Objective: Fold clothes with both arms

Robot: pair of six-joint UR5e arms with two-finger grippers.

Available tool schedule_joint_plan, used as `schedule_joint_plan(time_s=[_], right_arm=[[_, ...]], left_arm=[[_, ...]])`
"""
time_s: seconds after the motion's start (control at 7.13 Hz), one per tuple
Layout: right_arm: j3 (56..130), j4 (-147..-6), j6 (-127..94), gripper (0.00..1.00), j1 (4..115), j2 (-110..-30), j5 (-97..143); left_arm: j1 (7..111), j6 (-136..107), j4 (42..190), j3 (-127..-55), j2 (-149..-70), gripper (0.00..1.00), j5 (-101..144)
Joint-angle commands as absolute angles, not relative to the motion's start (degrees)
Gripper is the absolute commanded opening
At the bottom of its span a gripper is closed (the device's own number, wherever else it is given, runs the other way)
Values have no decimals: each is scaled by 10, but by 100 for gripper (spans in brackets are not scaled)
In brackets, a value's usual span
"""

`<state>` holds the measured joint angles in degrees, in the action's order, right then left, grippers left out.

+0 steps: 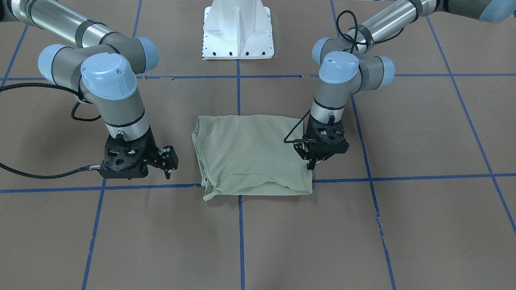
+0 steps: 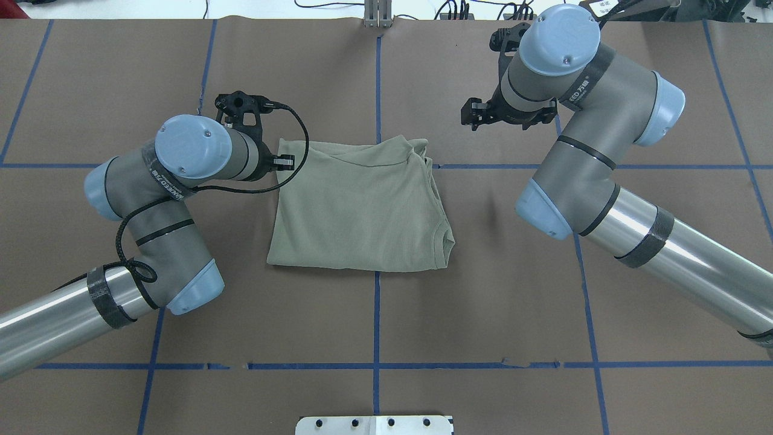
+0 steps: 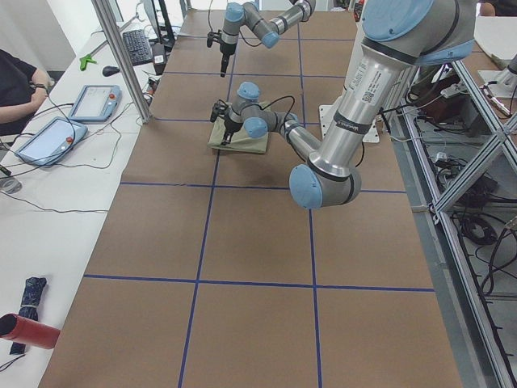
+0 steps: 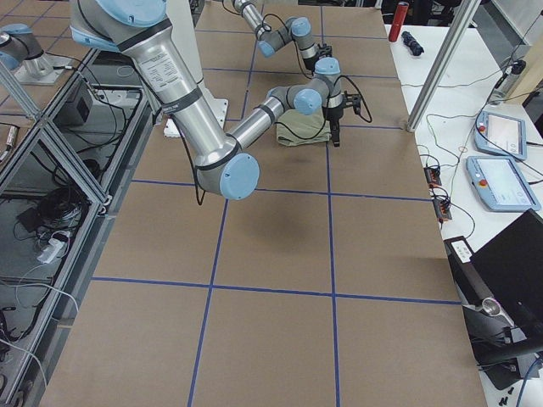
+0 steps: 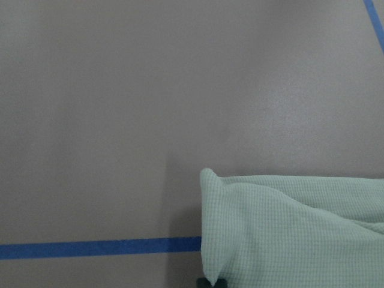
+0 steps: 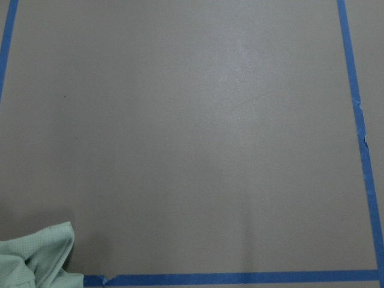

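Green shirt (image 1: 250, 155) folded compact, centre frame; finishing step, I reckon.
My left gripper (image 1: 311, 164) at its right edge, can't tell if clamped; right gripper (image 1: 168, 171) spread, off cloth. Next: lift clear.

Brown table (image 1: 423, 225) gridded with blue tape (image 1: 241, 241), white pedestal base (image 1: 238, 30) at one edge. Side bench (image 3: 48, 218) (pretty cluttered) holds two tablets (image 3: 93, 103), a keyboard (image 3: 139, 47), a red cylinder (image 3: 28, 331); a person (image 3: 14, 85) sits there.

There was one folded sage-green knit shirt (image 2: 356, 205), two silver-grey, blue-capped jointed arms, the left arm (image 2: 166, 223) and right arm (image 2: 592, 157), one white pedestal base (image 1: 238, 28), and seemingly two grey tablet-like pendants (image 3: 94, 101) (image 3: 48, 139).
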<state>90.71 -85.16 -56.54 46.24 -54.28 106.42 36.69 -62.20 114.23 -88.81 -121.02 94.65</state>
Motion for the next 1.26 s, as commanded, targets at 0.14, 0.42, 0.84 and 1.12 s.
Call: schedule_joint_plan(time_s=[0.14,0.42,0.84,1.12], right_arm=[[906,-855,-445,100,540,-578,1149],[898,-857,-290,100,643,-635,1216],[858,-936,2,100,820,-692,1299],[867,-1082,149,100,879,-701,1284]], left_arm=[[387,-571,1138,-947,-1164,100,979],[444,-469,1129,-1040,-1064,100,1032],[586,-228,1039,-1191,-921,100,1170],[691,-183,973,-1198,-870,100,1250]])
